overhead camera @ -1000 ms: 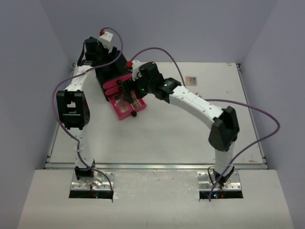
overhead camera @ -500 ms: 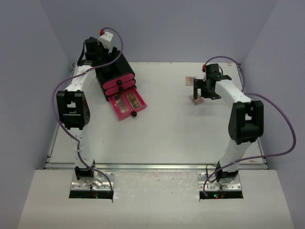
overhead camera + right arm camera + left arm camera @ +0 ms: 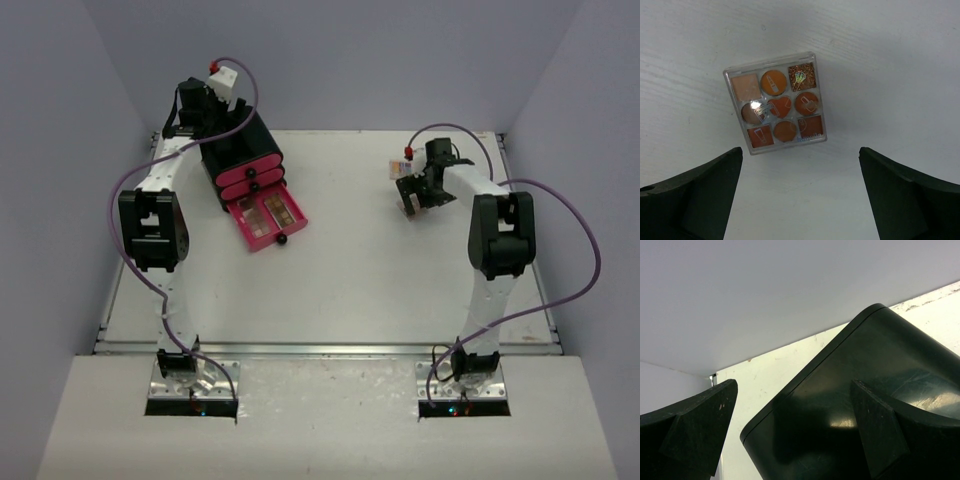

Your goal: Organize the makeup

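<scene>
A small square clear palette [image 3: 775, 110] with orange and tan swatches lies flat on the white table at the back right, and it also shows in the top view [image 3: 399, 168]. My right gripper [image 3: 800, 200] is open and empty, hovering just short of it with a finger on each side; in the top view the right gripper [image 3: 413, 190] sits right beside the palette. Two more palettes [image 3: 265, 214] lie in the open pink bottom drawer. My left gripper [image 3: 790, 435] is open, straddling a top corner of the black chest [image 3: 865, 400].
The black chest with pink drawer fronts [image 3: 240, 155] stands at the back left, and its open drawer [image 3: 287, 232] juts toward the table's middle. The left arm [image 3: 150, 220] runs along the table's left edge. Grey walls close in the back and sides.
My right arm has swung from the open drawer at the left across to the back right and now hovers at the orange palette. The left arm has not moved.
</scene>
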Tool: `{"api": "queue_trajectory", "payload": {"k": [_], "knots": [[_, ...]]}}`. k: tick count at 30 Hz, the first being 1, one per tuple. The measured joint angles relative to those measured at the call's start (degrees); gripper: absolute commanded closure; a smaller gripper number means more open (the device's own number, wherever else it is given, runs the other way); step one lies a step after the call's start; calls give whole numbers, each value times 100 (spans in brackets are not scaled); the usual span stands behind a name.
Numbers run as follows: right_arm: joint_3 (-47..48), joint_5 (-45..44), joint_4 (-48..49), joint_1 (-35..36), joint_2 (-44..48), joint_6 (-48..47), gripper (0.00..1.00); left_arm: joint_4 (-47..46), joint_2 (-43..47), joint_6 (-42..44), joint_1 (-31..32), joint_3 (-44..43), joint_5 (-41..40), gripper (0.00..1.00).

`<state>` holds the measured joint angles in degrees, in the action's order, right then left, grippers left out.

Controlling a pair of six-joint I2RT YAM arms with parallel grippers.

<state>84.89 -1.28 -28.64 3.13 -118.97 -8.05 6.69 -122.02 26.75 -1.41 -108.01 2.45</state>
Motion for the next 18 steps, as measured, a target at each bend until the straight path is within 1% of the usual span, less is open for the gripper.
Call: {"api": "queue_trajectory", "payload": {"k": [6,9,10,11,14,16,18], "knots": [[136,588,145,-142,-408,-274,1,9,6,20,0,0,-30,4],[231,730,205,-150,-494,-349,1,21,10,21,0,0,-32,4],[263,764,221,-149,-522,-365,2,24,11,21,0,0,-32,4],[294,809,246,-148,-549,-381,5,26,12,21,0,0,-34,4],[333,876,306,-149,-583,-408,22,47,20,23,0,-1,-44,4],[331,907,330,-148,-584,-419,43,57,24,27,0,0,-57,4],[327,933,347,-150,-584,-422,58,70,29,34,0,0,-69,4]]}}
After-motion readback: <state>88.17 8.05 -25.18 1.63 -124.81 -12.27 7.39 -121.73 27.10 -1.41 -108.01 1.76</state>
